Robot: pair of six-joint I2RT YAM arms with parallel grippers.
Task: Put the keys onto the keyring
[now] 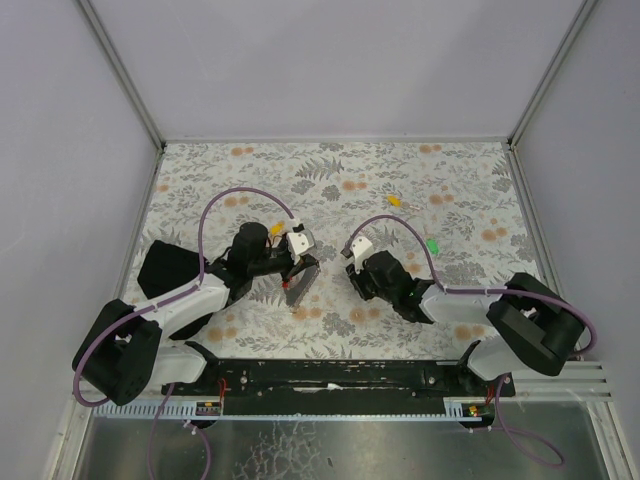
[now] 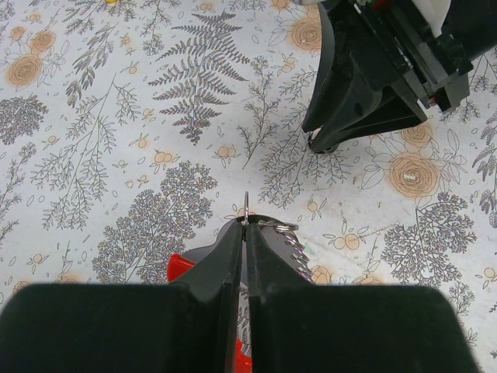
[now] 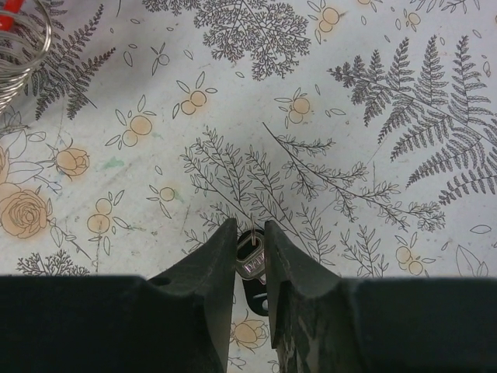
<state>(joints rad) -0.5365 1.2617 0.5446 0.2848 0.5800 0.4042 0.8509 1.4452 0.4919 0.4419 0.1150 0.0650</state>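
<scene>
- So far, no key can be seen threaded on the keyring (image 1: 301, 284); the task looks to be at an early stage, with the first join not yet made.
- Left gripper (image 2: 245, 225): fingers pressed together, pinching the keyring's thin wire ring (image 2: 246, 207) so that it stands up edge-on. A short chain (image 2: 293, 242) and a red part (image 2: 180, 266) show beside the fingers.
- Right gripper (image 3: 250, 229): fingers closing on the black key (image 3: 250, 263), dark head out at the fingertips.
- The two grippers sit near each other at mid-table, but the key and the ring are apart.
- Yellow key (image 1: 395, 200) and green key (image 1: 433, 244) lie loose on the table (image 1: 250, 170), beyond the right gripper.
- Left to do, as I judge it: thread the black key, then fetch and thread the loose ones.
- Count: one keyring; four keys in sight, black, yellow, green and a yellow-orange one by the left gripper; two grippers.
</scene>
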